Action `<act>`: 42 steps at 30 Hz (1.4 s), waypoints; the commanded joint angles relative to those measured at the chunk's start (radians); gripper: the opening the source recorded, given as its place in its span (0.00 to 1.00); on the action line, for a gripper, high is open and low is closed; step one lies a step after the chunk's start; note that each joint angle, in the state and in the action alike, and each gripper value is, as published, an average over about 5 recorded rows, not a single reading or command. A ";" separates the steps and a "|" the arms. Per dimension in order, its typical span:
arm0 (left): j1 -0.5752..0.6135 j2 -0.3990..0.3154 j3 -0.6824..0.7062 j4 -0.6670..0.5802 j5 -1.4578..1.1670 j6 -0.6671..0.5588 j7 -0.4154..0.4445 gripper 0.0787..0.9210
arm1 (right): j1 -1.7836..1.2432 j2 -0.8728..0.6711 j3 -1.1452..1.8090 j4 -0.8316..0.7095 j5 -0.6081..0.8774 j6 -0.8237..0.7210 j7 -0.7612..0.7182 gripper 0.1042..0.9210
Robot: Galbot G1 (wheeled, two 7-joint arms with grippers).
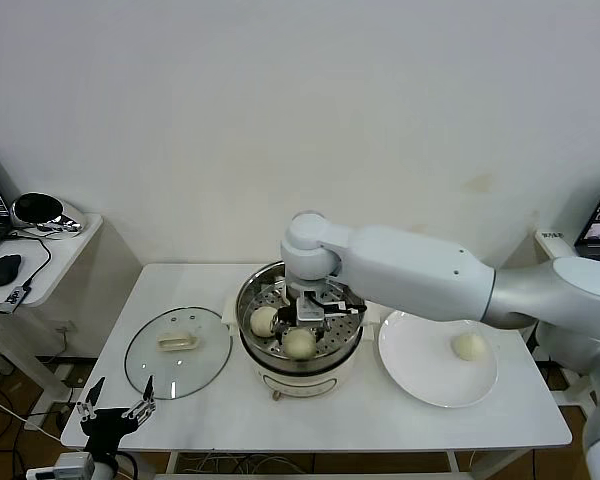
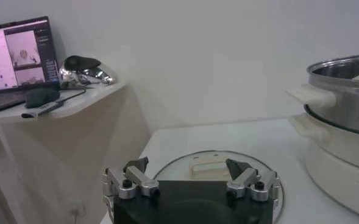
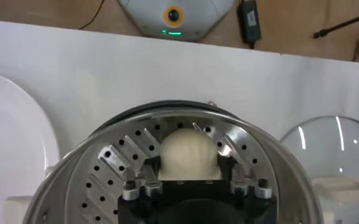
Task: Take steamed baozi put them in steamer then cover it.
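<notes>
The steamer (image 1: 248, 298) stands mid-table with two baozi showing inside, one at the left (image 1: 265, 320) and one at the front (image 1: 299, 343). My right gripper (image 1: 315, 305) reaches down into it. In the right wrist view its fingers (image 3: 147, 173) stand apart, open, on either side of the front baozi (image 3: 188, 149) that rests on the perforated tray (image 3: 106, 176). Another baozi (image 1: 469, 346) lies on the white plate (image 1: 420, 380). The glass cover (image 1: 178, 352) lies flat left of the steamer. My left gripper (image 1: 115, 408) waits open at the table's front-left corner, facing the cover (image 2: 211, 163).
A side table (image 1: 50, 260) at the far left carries a mouse, a cable and a shiny object. The steamer's handle (image 2: 304, 97) juts toward the cover. The plate (image 3: 8, 140) sits close to the steamer's right side.
</notes>
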State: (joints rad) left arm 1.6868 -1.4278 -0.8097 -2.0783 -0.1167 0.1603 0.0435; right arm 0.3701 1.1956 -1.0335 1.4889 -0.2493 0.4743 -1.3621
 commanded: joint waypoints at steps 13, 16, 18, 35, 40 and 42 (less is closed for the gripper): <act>0.001 0.020 0.011 0.002 -0.003 0.003 0.007 0.88 | 0.177 -0.523 0.028 0.094 0.329 -0.565 0.049 0.88; 0.002 0.023 0.019 0.001 -0.003 0.004 0.009 0.88 | 0.101 -0.620 0.072 0.092 0.366 -0.701 0.066 0.88; 0.003 0.024 0.023 -0.001 -0.002 0.004 0.010 0.88 | 0.015 -0.671 0.141 0.082 0.343 -0.767 0.071 0.88; 0.022 0.027 0.042 0.013 0.006 0.023 0.020 0.88 | -0.557 -0.637 0.630 -0.173 -0.017 -0.699 0.125 0.88; 0.024 0.028 0.041 0.018 0.009 0.024 0.021 0.88 | -0.612 -0.590 0.675 -0.240 -0.054 -0.626 0.122 0.88; 0.023 0.029 0.040 0.020 0.009 0.025 0.021 0.88 | -0.624 -0.573 0.680 -0.259 -0.072 -0.609 0.120 0.88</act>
State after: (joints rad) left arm 1.7091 -1.3991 -0.7697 -2.0627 -0.1086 0.1821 0.0646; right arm -0.0631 0.5952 -0.5083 1.3520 -0.2147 -0.1852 -1.2546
